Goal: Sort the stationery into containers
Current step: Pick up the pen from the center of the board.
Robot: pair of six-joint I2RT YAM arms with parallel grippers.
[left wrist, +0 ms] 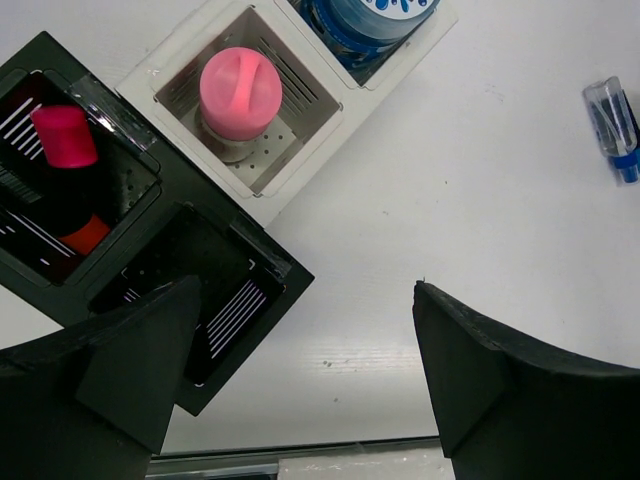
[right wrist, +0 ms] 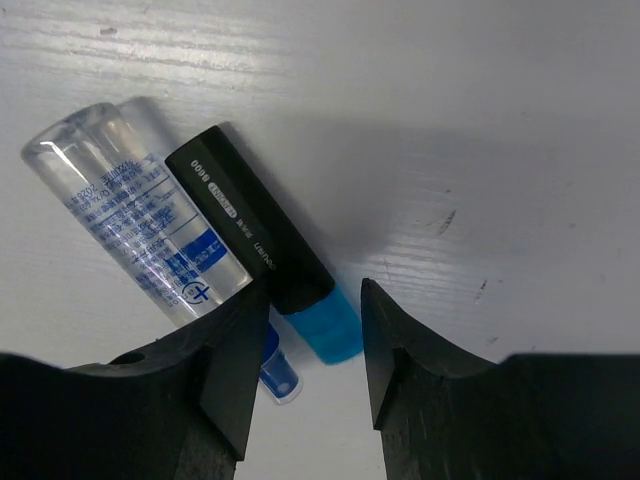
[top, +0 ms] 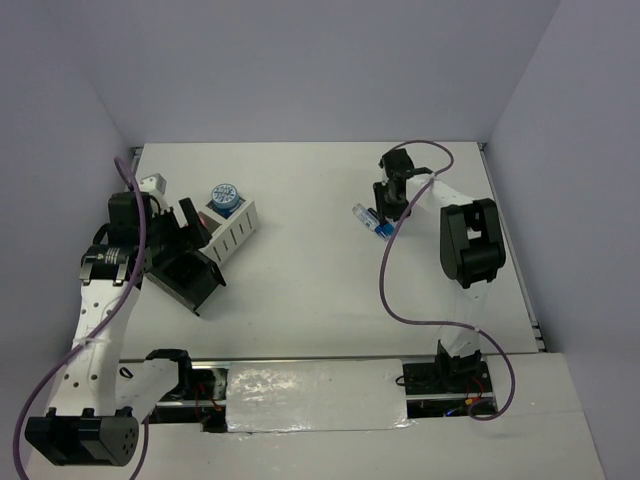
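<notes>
My right gripper (right wrist: 313, 290) is low over the table at the back right (top: 388, 212). Its jaws are part open around the blue end of the black-bodied blue marker (right wrist: 250, 230), which still lies flat. A clear tube with blue print (right wrist: 140, 220) lies against the marker. My left gripper (left wrist: 305, 290) hangs wide open and empty above the black organizer (left wrist: 240, 250). A pink-topped highlighter (left wrist: 65, 140) stands in that organizer with a bit of orange beside it. In the white organizer (left wrist: 330, 110) are a pink tube (left wrist: 240, 88) and a blue tub.
The two organizers sit side by side at the left (top: 238, 232). The left arm partly covers the black one (top: 190, 280). The clear tube also shows at the far right of the left wrist view (left wrist: 612, 125). Purple cables loop along both arms. White walls enclose the table.
</notes>
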